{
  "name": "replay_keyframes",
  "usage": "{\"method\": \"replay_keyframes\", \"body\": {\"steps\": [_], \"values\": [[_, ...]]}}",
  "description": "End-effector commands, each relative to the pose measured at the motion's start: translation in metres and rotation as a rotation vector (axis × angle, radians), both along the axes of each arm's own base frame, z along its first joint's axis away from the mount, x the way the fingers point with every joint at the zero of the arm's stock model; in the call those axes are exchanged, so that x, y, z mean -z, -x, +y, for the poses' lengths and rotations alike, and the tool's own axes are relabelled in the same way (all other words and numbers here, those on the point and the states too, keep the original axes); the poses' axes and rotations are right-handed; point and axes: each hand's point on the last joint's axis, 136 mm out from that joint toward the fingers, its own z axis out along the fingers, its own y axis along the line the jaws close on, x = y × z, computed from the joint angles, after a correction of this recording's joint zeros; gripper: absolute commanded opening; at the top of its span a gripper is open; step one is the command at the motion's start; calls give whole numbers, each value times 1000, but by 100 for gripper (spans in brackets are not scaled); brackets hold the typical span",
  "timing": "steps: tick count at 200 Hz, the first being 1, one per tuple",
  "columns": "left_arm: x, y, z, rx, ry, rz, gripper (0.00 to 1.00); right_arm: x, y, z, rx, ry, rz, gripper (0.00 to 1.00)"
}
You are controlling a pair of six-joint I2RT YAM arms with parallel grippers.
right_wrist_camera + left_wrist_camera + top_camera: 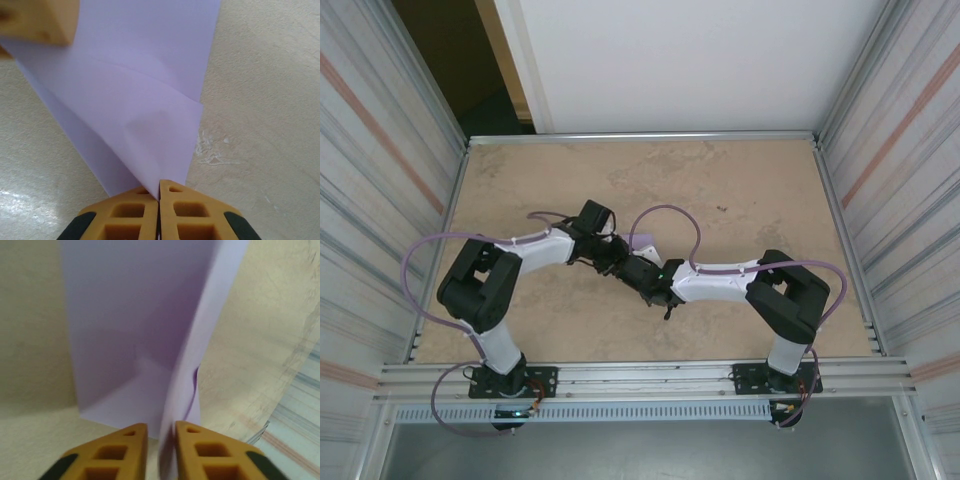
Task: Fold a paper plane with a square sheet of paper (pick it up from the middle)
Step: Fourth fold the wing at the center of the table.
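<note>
Currently lavender square sheet of thin paper [150, 100] sits at centre of beige table [750, 190], between both wrists. Right gripper [159, 182]: jaws pressed together, pinching sheet's near corner; sheet fans away ahead. Left gripper [161, 426]: jaws slightly parted, upright sheet edge in gap, apparently unclamped. Crease runs straight away from left jaws. Right arm alone likely controls sheet.

- A beige, mottled table [740, 190] has a small dark speck [723, 210] on it (right of centre).
- Pale striped walls [380, 150] flank it on both sides.
- A white panel [700, 60] stands behind it, beside a dark opening [450, 60].
- An aluminium rail [650, 375] runs along the near edge.
</note>
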Motion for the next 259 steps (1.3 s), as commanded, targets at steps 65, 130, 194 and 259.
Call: {"method": "replay_keyframes", "body": {"steps": [65, 130, 194, 259], "values": [[-31, -19, 70, -162, 12, -128, 43, 6, 8, 17, -33, -141, 126, 4], [-15, -4, 50, -145, 121, -168, 43, 4, 7, 18, -18, -336, 235, 4], [-13, 3, 20, -41, 173, -246, 45, -5, 4, 21, -21, -611, 367, 4], [-8, 8, -7, 54, 202, -284, 49, -3, 2, 17, 6, -785, 489, 3]]}}
